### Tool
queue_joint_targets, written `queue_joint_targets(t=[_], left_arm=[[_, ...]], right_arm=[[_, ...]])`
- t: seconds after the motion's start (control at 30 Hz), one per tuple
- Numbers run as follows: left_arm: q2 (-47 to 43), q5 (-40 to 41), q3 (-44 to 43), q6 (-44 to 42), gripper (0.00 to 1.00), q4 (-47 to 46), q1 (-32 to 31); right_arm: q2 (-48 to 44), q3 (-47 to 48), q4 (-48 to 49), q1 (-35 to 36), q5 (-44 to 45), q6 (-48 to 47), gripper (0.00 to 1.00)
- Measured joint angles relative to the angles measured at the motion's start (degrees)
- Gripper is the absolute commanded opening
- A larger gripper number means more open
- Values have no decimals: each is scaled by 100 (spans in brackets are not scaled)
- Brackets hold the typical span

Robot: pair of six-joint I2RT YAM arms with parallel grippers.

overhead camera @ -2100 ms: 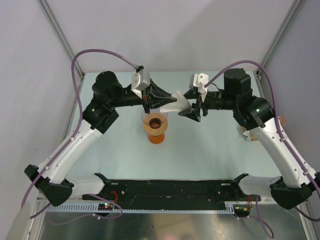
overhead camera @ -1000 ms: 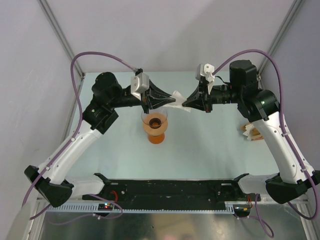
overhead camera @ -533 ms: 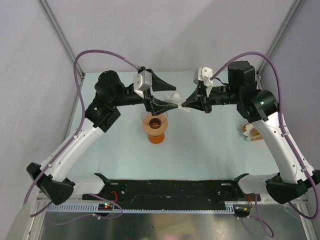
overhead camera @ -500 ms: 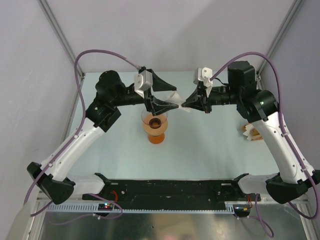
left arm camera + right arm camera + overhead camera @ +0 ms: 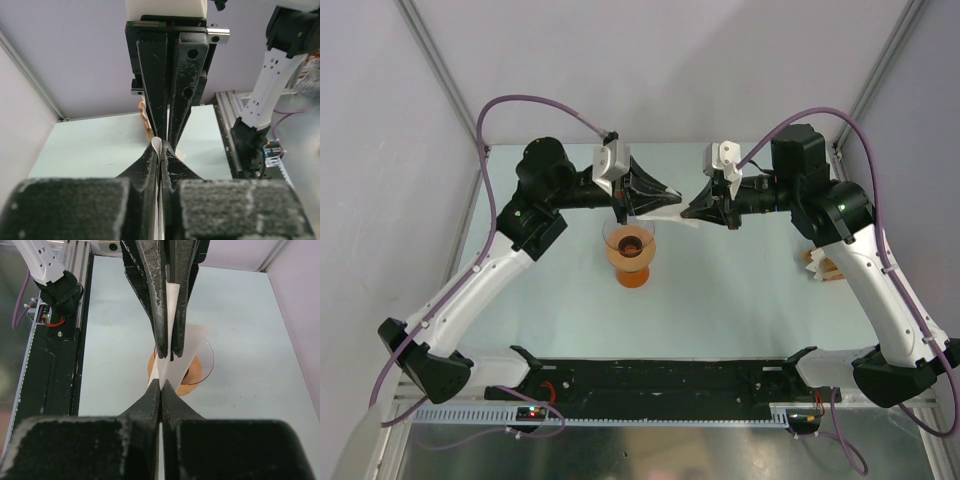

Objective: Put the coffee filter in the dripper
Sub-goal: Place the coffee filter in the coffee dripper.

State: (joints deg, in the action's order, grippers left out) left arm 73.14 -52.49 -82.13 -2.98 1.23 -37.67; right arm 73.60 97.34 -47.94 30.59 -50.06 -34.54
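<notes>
While the dripper [image 5: 629, 250] stands upright on the desk [image 5: 740, 290], left pincer [image 5: 667, 196] and right pincer [image 5: 687, 211] are both clamped shut on the coffee filter [image 5: 658, 213], stretched left-right between them above the dripper's far rim. Left arm nearer; drop looks down and nearward.

Right fingers [image 5: 146, 401] pinch coffee filter [image 5: 188, 346]; left fingers [image 5: 155, 300] grip it opposite; dripper [image 5: 194, 374] below.
</notes>
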Motion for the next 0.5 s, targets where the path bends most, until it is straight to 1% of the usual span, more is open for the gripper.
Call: queue_joint_targets(t=[0.13,0.17,0.2,0.27,0.33,0.37,0.4,0.43,0.5], left_arm=[[0,-50,0,15,0,-39,-11],[0,-50,0,20,4,-39,-11],[0,-46,0,24,23,-39,-11],[0,11,0,61,55,-57,-13],[-7,205,-11,258,78,-129,22],[-9,267,-26,267,84,-155,52],[-9,365,-63,461,87,-197,157],[-9,446,-90,638,88,-254,289],[-26,586,-114,1025,88,-402,647]], right_arm=[[-2,-22,24,-44,-50,26,0],[-2,-46,52,-70,-87,50,0],[-7,-79,107,-105,-127,114,0],[-11,-151,249,-199,-214,269,0],[-22,-273,409,-365,-341,535,0],[-22,-326,487,-446,-398,682,0],[-22,-402,654,-566,-516,946,0],[-22,-476,844,-691,-640,1233,0],[-22,-647,1397,-931,-925,1967,0]])
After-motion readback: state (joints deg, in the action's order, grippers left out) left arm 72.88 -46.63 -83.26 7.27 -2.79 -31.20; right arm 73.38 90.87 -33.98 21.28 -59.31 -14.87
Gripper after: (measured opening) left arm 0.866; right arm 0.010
